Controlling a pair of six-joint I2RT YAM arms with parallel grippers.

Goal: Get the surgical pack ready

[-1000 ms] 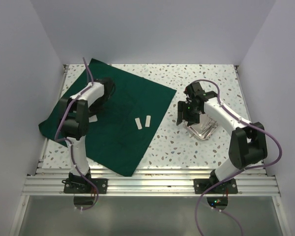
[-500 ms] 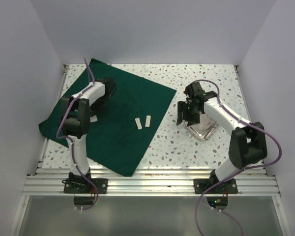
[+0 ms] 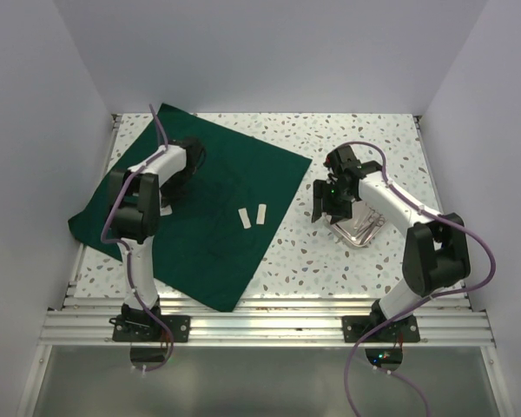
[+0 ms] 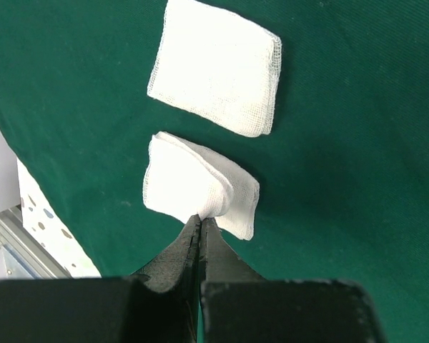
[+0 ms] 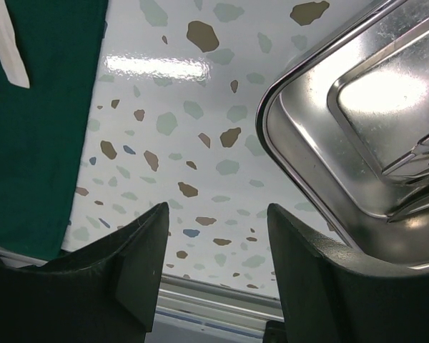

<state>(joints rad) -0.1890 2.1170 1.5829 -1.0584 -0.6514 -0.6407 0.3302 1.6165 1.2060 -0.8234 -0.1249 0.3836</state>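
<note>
The dark green square cloth sheet lies spread flat on the speckled counter, covering its 9 o'clock side. Two white strips rest on it, at 3 o'clock of its centre. The left pincer is clenched, tips touching the near edge of a folded white gauze pad; whether a layer is nipped cannot be told. A second white gauze square lies at 12 o'clock of that pad. The right pincer is released, above bare counter at 10 o'clock of the shiny steel tray.
</note>
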